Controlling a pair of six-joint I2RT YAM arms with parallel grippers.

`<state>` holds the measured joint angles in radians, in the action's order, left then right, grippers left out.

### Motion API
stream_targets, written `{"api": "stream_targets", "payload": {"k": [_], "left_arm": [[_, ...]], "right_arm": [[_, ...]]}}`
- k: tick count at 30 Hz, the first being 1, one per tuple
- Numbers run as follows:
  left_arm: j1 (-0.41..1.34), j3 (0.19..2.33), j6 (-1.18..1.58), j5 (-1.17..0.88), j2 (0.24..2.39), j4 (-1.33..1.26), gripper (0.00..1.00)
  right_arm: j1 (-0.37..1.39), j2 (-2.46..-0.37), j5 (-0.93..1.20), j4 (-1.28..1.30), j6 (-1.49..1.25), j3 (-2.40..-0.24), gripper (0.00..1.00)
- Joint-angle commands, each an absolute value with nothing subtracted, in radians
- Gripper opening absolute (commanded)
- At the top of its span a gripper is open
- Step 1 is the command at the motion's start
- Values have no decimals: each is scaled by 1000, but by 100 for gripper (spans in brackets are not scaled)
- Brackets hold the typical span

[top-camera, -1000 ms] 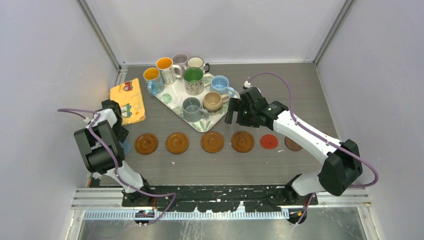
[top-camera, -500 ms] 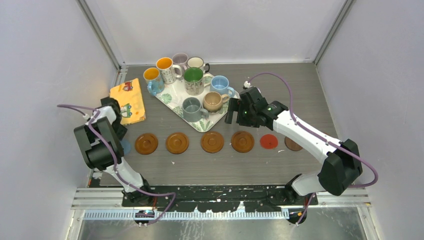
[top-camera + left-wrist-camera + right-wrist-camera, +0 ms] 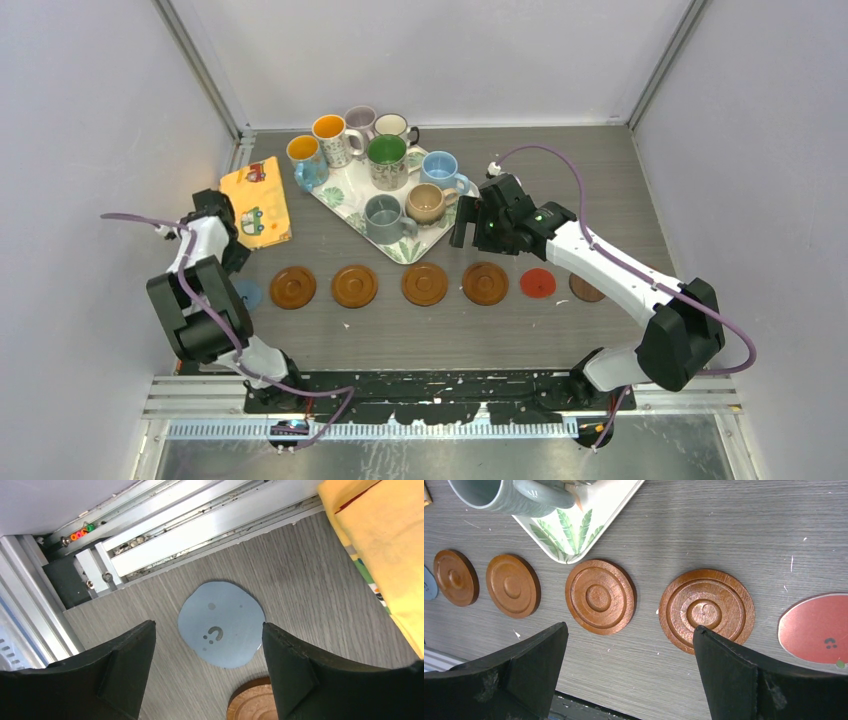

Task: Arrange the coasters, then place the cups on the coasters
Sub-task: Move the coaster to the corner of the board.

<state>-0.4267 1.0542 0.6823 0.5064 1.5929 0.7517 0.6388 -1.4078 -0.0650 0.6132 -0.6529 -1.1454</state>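
Left gripper (image 3: 206, 625) released, jaws spread wide, nothing between them; hangs low at the table's left edge near the metal rail, framing in its wrist view a thin blue coaster (image 3: 221, 624) lying flat on the wood. Just beside that disc, the rim of the first of the wooden coasters (image 3: 252, 702). Right gripper (image 3: 630, 627) also released, jaws wide, holding nothing; hovers by the near corner of the leaf tray (image 3: 410, 248), above the row. Row runs left to right across mid-table: blue, four wooden, red coaster (image 3: 538, 283), dark brown coaster (image 3: 583, 289) partly under the right arm; none touching. Grey cup (image 3: 383, 218), tan cup (image 3: 427, 203), light blue cup (image 3: 440, 170) and green-inside cup (image 3: 387, 160) upright on the tray. Four other cups (image 3: 333, 138) cluster at its far-left edge; on it or beside it, cannot tell. Yellow cloth (image 3: 258, 200) left of the tray
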Motion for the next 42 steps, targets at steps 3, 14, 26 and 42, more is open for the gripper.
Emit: {"api": "stream_targets", "payload": {"k": [3, 14, 26, 42], "left_arm": [[-432, 980, 730, 542, 1468, 814, 81], [-437, 863, 799, 602, 1393, 848, 84], [-438, 822, 880, 597, 1390, 887, 88], [-447, 777, 876, 584, 1444, 812, 89]], "right_arm": [[644, -1385, -55, 586, -649, -1148, 100], [645, -1368, -25, 574, -656, -1125, 100], [646, -1376, -17, 567, -659, -1117, 100], [647, -1382, -26, 564, -659, -1109, 100]]}}
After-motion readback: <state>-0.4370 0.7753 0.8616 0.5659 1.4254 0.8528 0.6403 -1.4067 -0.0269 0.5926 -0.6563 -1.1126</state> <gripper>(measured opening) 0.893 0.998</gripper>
